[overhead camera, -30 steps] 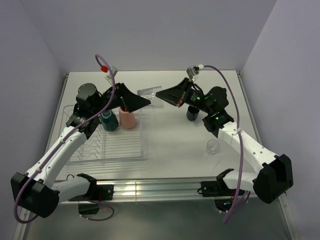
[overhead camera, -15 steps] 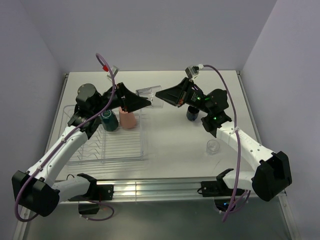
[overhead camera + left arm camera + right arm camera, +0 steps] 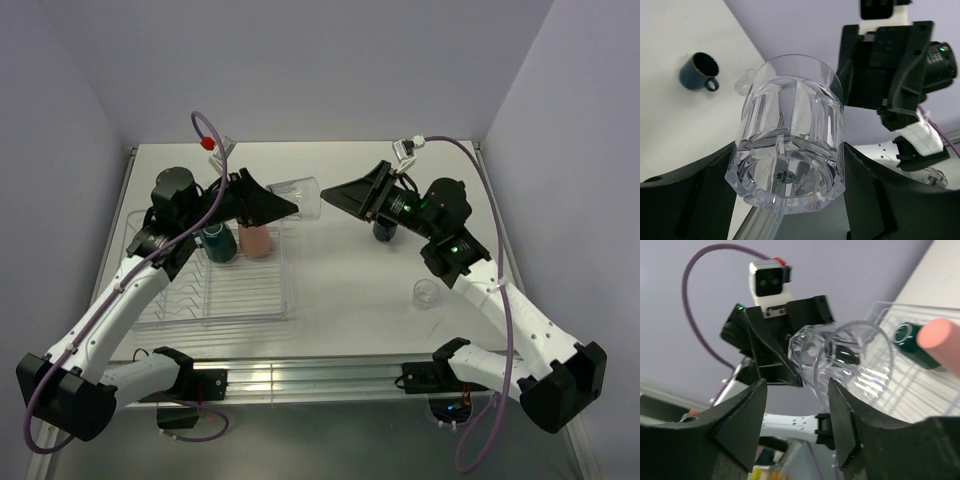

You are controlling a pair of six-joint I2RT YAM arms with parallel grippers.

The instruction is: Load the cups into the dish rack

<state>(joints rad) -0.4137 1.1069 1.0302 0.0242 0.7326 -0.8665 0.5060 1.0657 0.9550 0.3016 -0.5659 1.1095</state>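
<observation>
The left hand (image 3: 283, 205) is clamped on a clear glass (image 3: 303, 196), its black fingers (image 3: 690, 200) pressing the thick base from both sides. The glass is held in the air, tipped on its side. Its open mouth is turned away from the left hand and toward the right hand (image 3: 335, 192). It is a short tumbler with flat facets moulded round the lower wall and a smooth round rim. The right hand stands open, its 2 wedge-shaped black fingers (image 3: 737, 427) spread apart. The rim lies just ahead of their tips, and I cannot tell whether it touches them.

Below and behind the left hand sits the dish rack (image 3: 180, 305), a transparent rectangular tray with thin parallel ribs and a raised rim. It rests on the white desk (image 3: 340, 290). 2 cups are in it, at the end nearest the left hand: a glossy dark teal mug (image 3: 218, 243) and, just beside it, a matte salmon-pink tumbler (image 3: 257, 240).

Behind the right hand, a small navy mug (image 3: 699, 71) with a loop handle stands upright on the desk. Another small glass (image 3: 427, 293) stands on the desk beside the right forearm, well apart from the rack.
</observation>
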